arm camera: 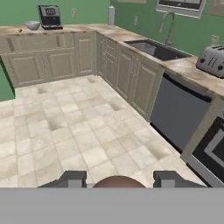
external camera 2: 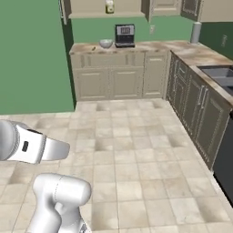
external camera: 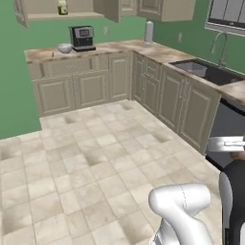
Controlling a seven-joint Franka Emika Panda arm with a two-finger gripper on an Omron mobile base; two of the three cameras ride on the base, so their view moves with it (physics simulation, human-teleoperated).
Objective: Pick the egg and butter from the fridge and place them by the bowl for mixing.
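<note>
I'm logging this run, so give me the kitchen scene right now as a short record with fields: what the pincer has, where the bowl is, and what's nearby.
pincer: closed around the egg, a brown rounded ball between its two tips
bowl: on the far counter, left of the coffee machine
sink: set in the right-hand counter, faucet behind it
toaster: on the right-hand counter, nearer than the sink
floor: tiled, between robot and bowl
butter: not identifiable
</note>
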